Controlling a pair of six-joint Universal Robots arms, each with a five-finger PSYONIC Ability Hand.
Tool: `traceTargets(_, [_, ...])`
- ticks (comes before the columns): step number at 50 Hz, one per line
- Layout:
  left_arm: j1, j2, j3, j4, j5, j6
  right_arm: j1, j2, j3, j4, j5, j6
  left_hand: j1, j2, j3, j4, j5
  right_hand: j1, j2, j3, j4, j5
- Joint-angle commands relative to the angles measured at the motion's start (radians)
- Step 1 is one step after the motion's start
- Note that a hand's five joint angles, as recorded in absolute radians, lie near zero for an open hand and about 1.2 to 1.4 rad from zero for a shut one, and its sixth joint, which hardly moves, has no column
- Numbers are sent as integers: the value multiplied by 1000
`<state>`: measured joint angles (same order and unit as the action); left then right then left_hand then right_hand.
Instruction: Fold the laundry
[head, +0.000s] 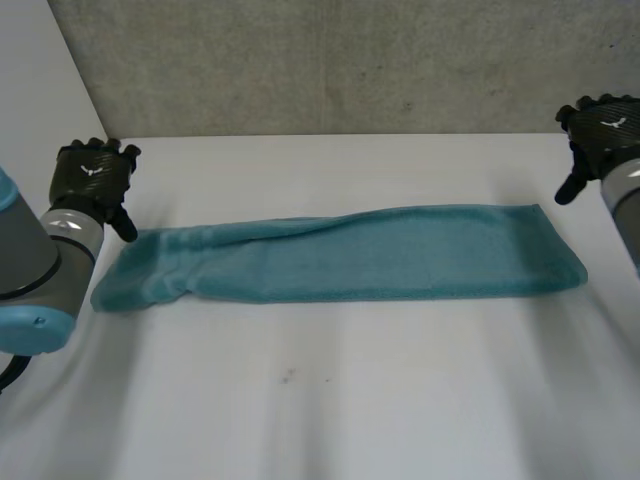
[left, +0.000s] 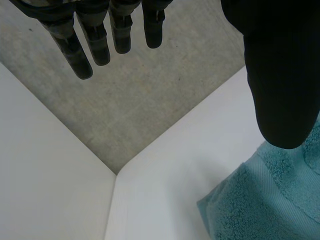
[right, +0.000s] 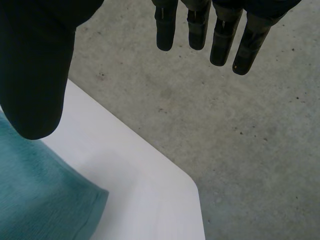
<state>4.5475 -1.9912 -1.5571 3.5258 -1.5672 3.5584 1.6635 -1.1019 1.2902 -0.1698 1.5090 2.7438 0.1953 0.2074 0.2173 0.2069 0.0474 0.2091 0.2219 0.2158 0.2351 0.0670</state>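
Teal towel (head: 350, 255) flat on the white table (head: 320, 400), 1 long band, long axis side to side. Plenty of bare tabletop in front. Left hand (head: 92, 175) just beside its far left corner, right hand (head: 600, 130) apart from the right end.

Left wrist: fingers (left: 80, 55) straight, empty, towel corner under the thumb.

Right wrist: fingers (right: 222, 40) equally relaxed, holding nothing, towel corner near the table's rounded corner.

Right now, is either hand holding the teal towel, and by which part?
Nothing is held. The left hand and the right hand are both open, one at each end of the teal towel lying on the table.
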Motion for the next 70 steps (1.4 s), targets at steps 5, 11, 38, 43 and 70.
traceTargets(5, [7, 100, -100, -47, 9, 3, -117, -234, 351, 52, -182, -3, 267, 255, 245, 255, 240, -35, -47, -41, -61, -67])
traceTargets(11, [42, 77, -83, -85, 65, 2, -186, -237, 465, 47, -216, 1, 646, 634, 624, 635, 620, -4, -17, -11, -30, -36])
traceTargets(38, [24, -396, 473, -459, 383, -3, -188, -105, 520, -40, -231, -19, 629, 617, 607, 617, 602, 40, 28, 34, 14, 8])
traceTargets(43, [9, -440, 531, -452, 366, -3, -189, -104, 520, -42, -231, -19, -21, -33, -43, -32, -47, 40, 28, 34, 14, 8])
traceTargets(70, [-18, -6, -32, -275, 234, -10, -199, -58, 454, -123, -309, -24, -21, -33, -43, -32, -47, 243, 230, 236, 217, 210])
